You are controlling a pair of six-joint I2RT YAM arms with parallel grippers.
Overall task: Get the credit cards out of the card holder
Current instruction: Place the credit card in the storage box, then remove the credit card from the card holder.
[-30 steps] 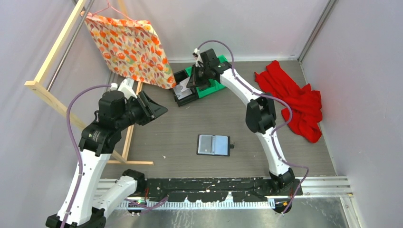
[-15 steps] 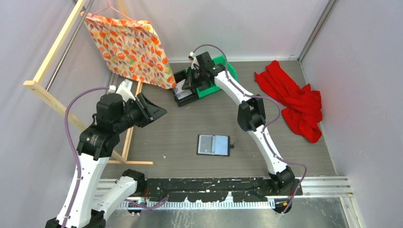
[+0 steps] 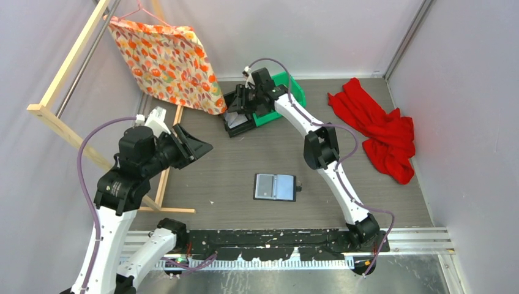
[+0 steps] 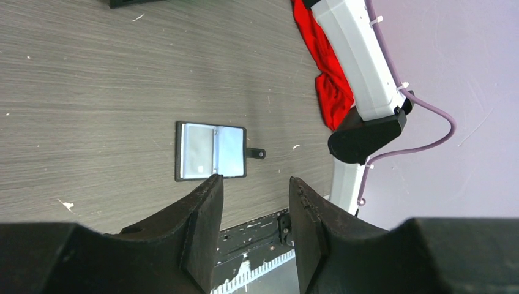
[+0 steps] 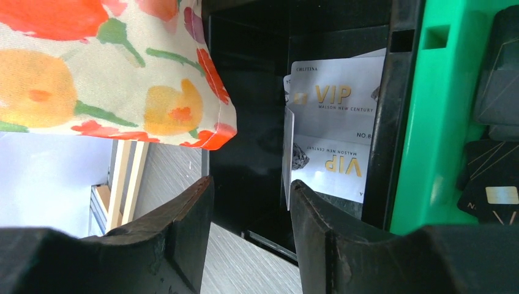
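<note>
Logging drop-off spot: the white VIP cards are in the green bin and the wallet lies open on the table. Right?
No: the white VIP cards lie in the black bin beside the green bin, per the right wrist view. The wallet does lie open on the table.

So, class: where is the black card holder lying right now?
In the top view the card holder lies open on the table, centre-front, just left of the right arm's lower link and well nearer than the black bin.

I see bare tabletop (image 3: 232, 165) all round the card holder (image 3: 275, 187) mid-frame; upper left, hanging floral cloth (image 3: 168, 61) crowds the black bin (image 3: 235, 130).
</note>
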